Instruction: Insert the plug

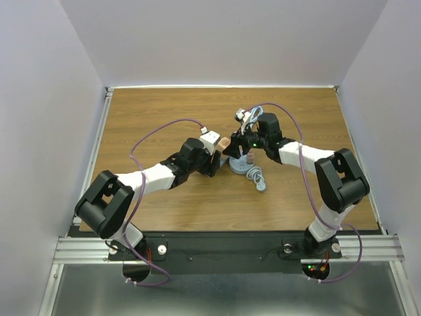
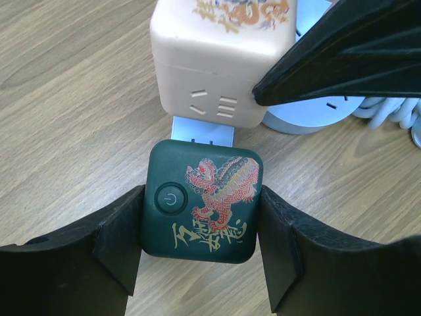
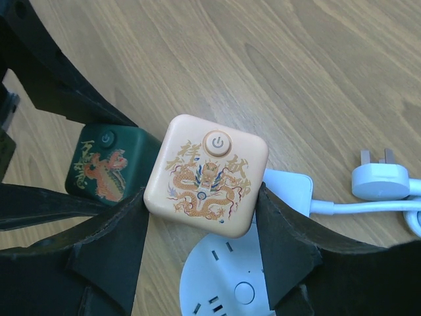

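Observation:
A dark green cube (image 2: 201, 205) with a red dragon and a power button sits between the fingers of my left gripper (image 2: 200, 227), which is shut on its two sides just above the wooden table. My right gripper (image 3: 200, 197) is shut on a cream cube (image 3: 207, 174) with a gold dragon. The cream cube's side shows socket slots (image 2: 212, 105) facing the green cube. A pale white piece (image 2: 204, 133) shows between the two cubes. Below them lies a round white power strip (image 3: 227, 280). From above, both grippers meet at the table's middle (image 1: 227, 150).
A white three-pin plug (image 3: 380, 179) on a white cable (image 3: 358, 206) lies on the table to the right, with the cable coiled by the round strip (image 1: 256, 178). A white block (image 3: 289, 187) sits behind the cream cube. Purple cables loop over both arms.

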